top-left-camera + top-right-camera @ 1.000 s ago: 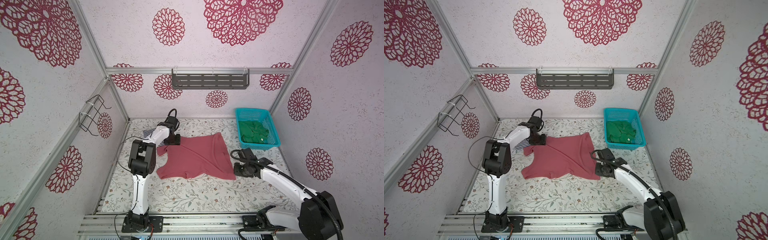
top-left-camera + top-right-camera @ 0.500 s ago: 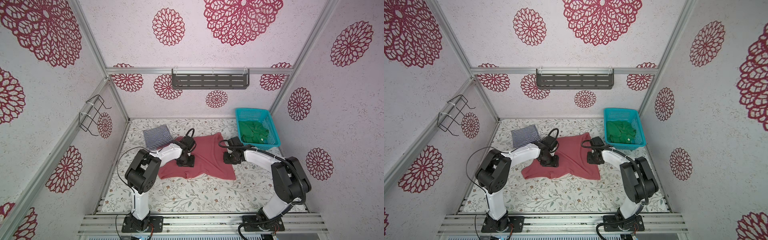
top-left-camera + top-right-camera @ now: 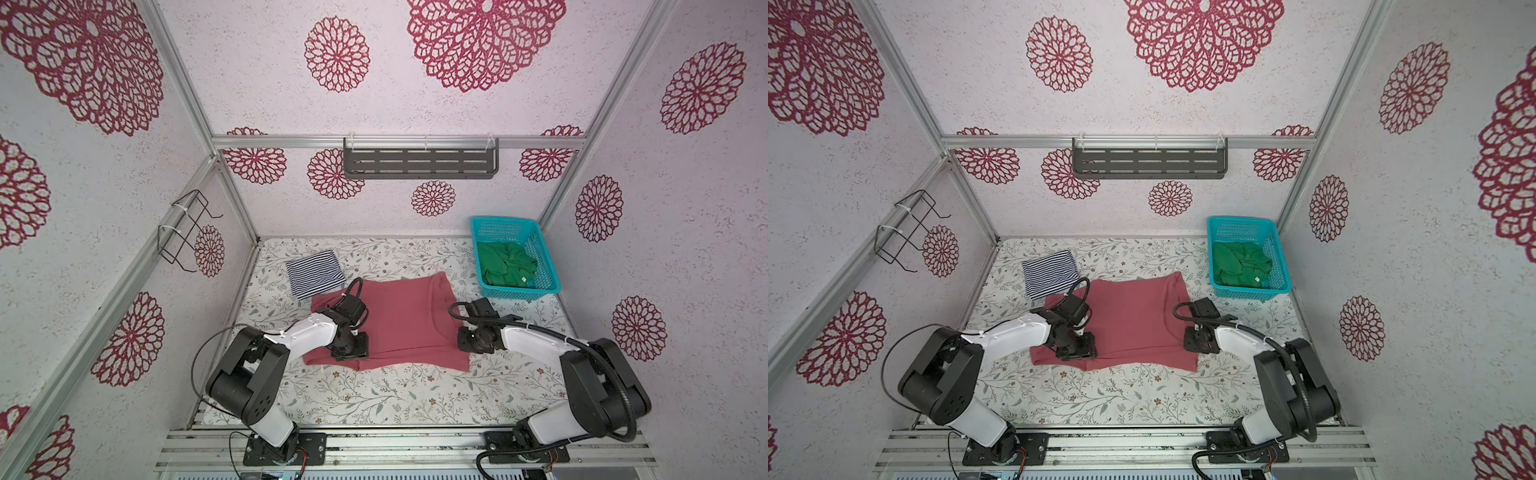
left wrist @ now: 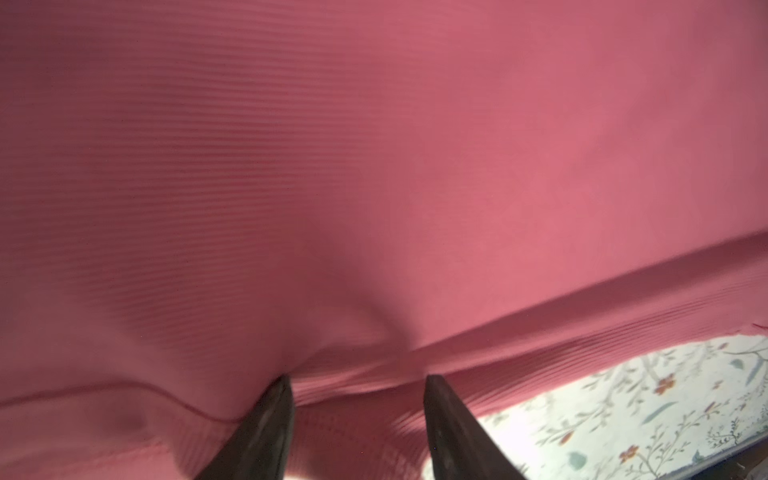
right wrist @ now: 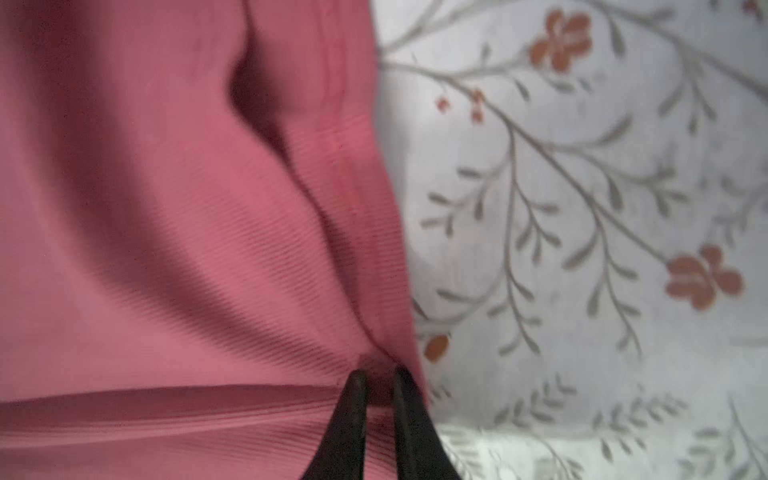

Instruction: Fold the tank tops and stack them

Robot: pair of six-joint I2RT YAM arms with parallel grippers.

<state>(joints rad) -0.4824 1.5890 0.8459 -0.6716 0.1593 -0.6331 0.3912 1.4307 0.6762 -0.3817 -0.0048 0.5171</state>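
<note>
A red-pink tank top (image 3: 399, 320) lies spread across the middle of the floral worktop (image 3: 374, 399), with one layer of cloth lapped over another along its lower edge in both top views. The left tool (image 3: 350, 352) bears down on the garment's lower left part, close to that layered edge. The left wrist view shows its dark fingertips (image 4: 274, 415) well apart, released, with their points on the ribbed cloth and a small pucker beside one of them. The right tool (image 3: 469, 344) sits at the garment's right edge, lower right of centre. In the right wrist view its fingertips (image 5: 353, 407) are drawn close and clenched on a pinch of the red-pink fabric, where the cloth meets bare worktop. A striped tank top (image 3: 315, 272), folded into a rectangle, rests at the upper left of the worktop, just beside the red-pink one's upper left corner. A green tank top (image 3: 505, 268) lies crumpled inside the teal basket (image 3: 540, 253) at the worktop's upper right, apart from both tools.
</note>
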